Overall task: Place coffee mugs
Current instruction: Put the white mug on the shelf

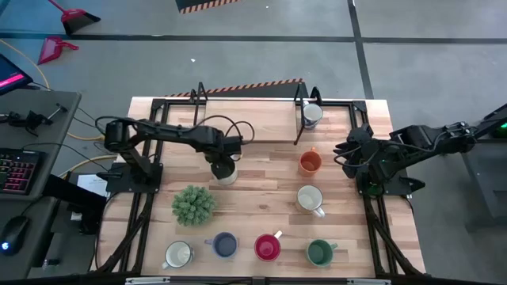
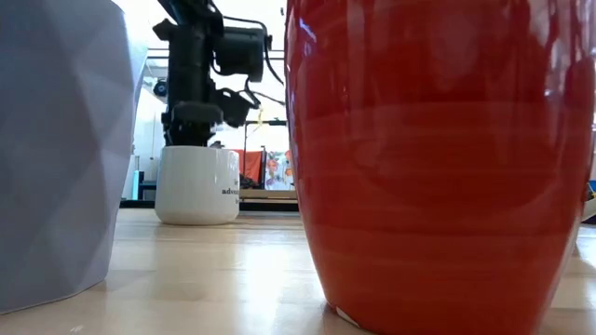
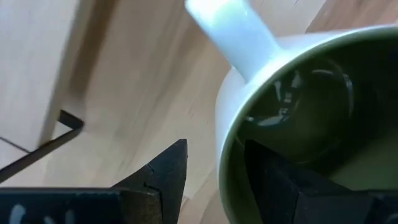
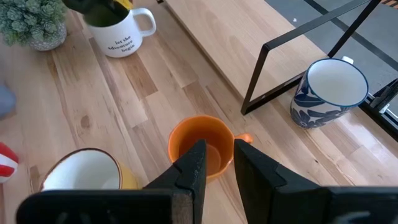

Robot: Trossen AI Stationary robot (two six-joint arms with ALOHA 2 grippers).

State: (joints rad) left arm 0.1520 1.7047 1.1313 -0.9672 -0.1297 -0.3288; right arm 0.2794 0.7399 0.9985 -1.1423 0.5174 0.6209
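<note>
Mugs were spread over the wooden counter [image 1: 261,186]: a white lettered mug [image 1: 226,172] stood upright on the boards near the middle, just beyond the bushy plant [image 1: 193,203]. An orange mug [image 1: 310,162] and a cream mug [image 1: 310,199] sat further toward the right arm's side. A blue-patterned mug [image 1: 312,115] stood at the far edge by the black frame [image 1: 299,119]. 4 more lined the near edge: a pale mug [image 1: 178,254], a blue mug [image 1: 224,244], a red mug [image 1: 267,247] and a green mug [image 1: 319,252].

The left hand [image 1: 223,162] hung straight over the white lettered mug. In its wrist view 1 finger [image 3: 273,180] reached down inside the cup and the other finger [image 3: 165,177] stood outside the wall, with a gap showing on each side, so the hand looked open rather than clenched. The low view showed the mug's base flat on the counter.

The main risk I judged lay in closing on the wall: the inner finger sat close to the rim, and an uneven grip could catch the wall and tip or drag the mug, perhaps toward the plant just beside it. A square, even grip would avoid that.

The right hand [image 4: 216,163] waited high to the right of the orange mug, its fingers nearly together and grasping nothing. If it moved in without spreading, it could strike the rim and shove the mug toward the cream mug nearby.
</note>
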